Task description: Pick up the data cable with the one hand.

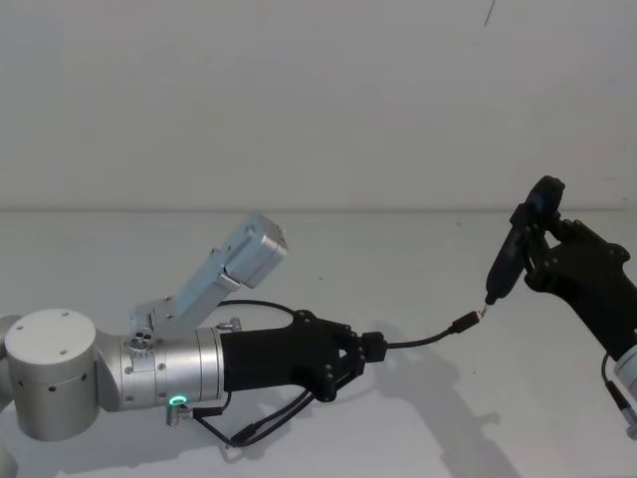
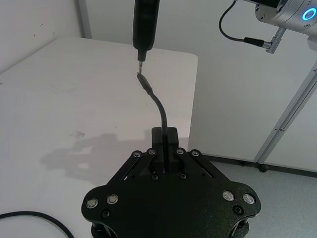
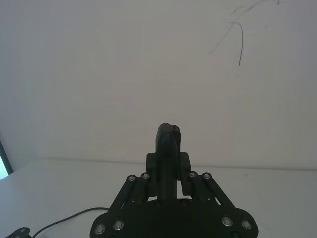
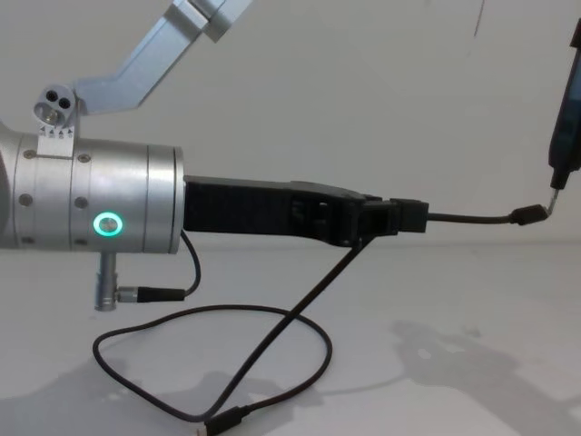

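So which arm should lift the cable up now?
The left. Its gripper is already shut on the cable near one plug, with the rest trailing to the table. The right gripper is busy holding a slim tool.

A plain white worktop (image 1: 328, 299) carries the scene, running back to a white wall. Below the left end effector (image 4: 399, 221), a slack loop of the data cable (image 4: 272, 341) lies on the worktop, its lower plug resting on the surface under the end effector's silver wrist. Shadows fall beneath the end effector.
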